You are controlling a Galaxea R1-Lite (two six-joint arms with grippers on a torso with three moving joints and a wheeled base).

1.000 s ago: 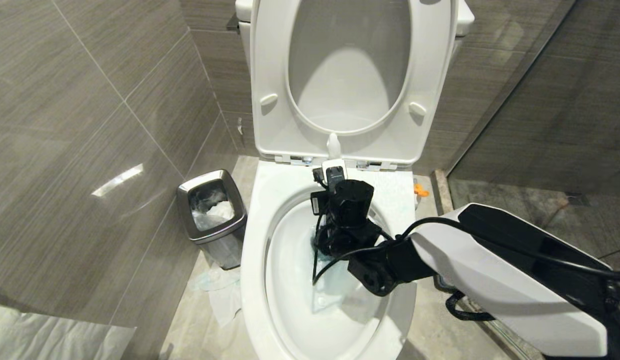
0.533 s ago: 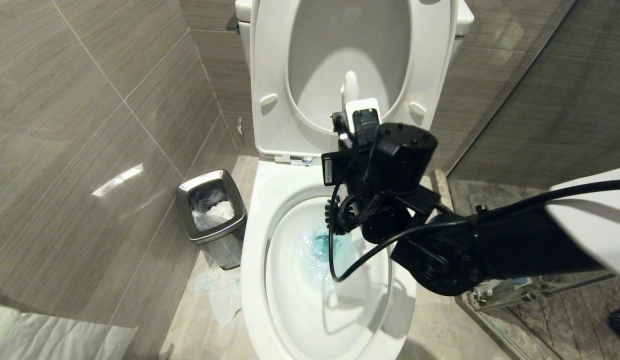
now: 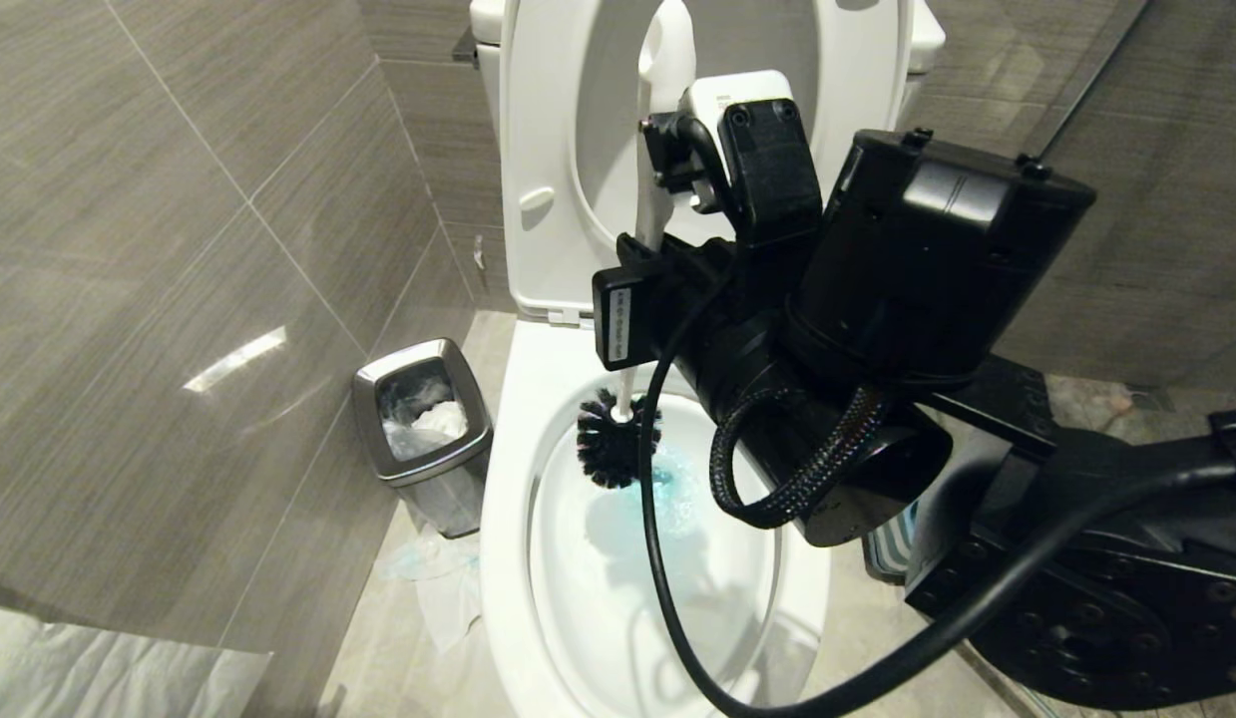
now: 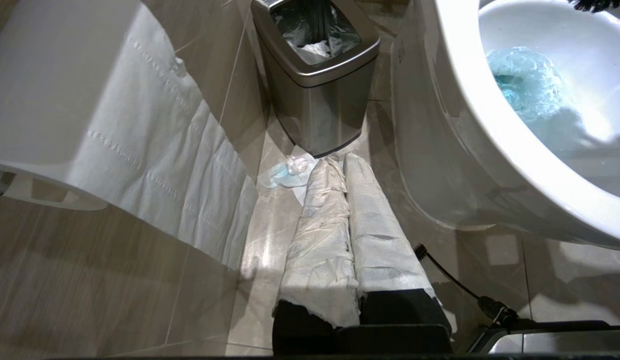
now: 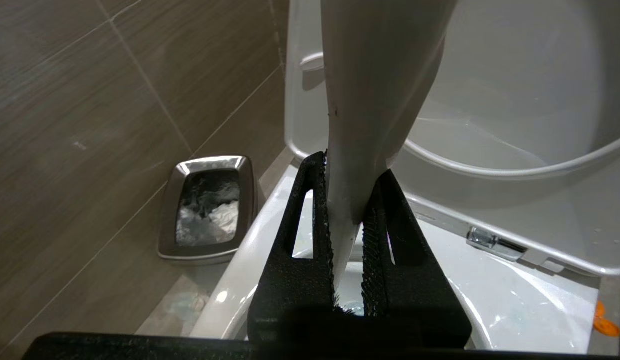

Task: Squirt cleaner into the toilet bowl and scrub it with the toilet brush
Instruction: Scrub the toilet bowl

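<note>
The right gripper is clamped on the handle of the toilet brush, whose long axis runs near-vertical at centre frame, its black bristle head hanging just above the turquoise cleaner in the toilet bowl directly below

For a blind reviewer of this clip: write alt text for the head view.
The right gripper is shut on the toilet brush, holding its black bristle head at the back of the toilet bowl, over turquoise-blue cleaner in the water. The seat and lid stand raised, and a steel waste bin stands on the floor beside the bowl, by the tiled wall.
</note>
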